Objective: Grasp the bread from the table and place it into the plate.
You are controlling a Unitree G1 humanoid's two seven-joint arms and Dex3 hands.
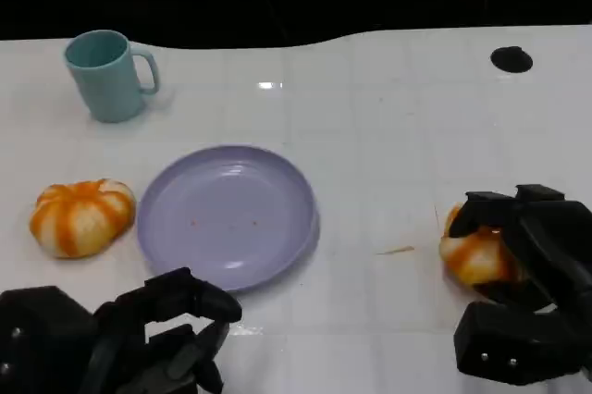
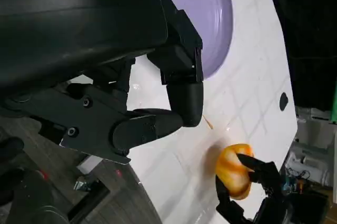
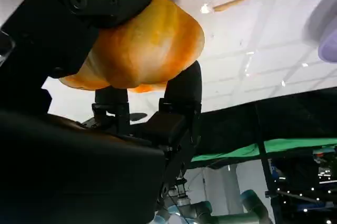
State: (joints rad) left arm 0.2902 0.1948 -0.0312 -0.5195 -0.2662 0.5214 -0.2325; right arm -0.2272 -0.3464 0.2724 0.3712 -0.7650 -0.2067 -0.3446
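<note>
Head view: my right hand point(image 1: 518, 297) sits near the desk's point(image 1: 388, 153) right edge, fingers wrapped round a bread roll point(image 1: 476, 251) that looks to be on the desk surface. Left hand point(image 1: 139, 338) at the near edge, fingers loosely curled, nothing in them. Purple plate point(image 1: 227, 214) mid-desk, bare exc. a few crumbs. 2nd roll point(image 1: 81, 216) just left of plate; teal mug point(image 1: 109, 75) toward far-left corner.

Left wrist view: left hand point(image 2: 142, 103) holds nothing; plate point(image 2: 210, 19) beyond it, right hand point(image 2: 253, 187) clasping roll point(image 2: 234, 171) further off.

Right wrist view: close-up not seen elsewhere – fingers point(image 3: 105, 0) pressed on both sides of roll point(image 3: 137, 50).
</note>
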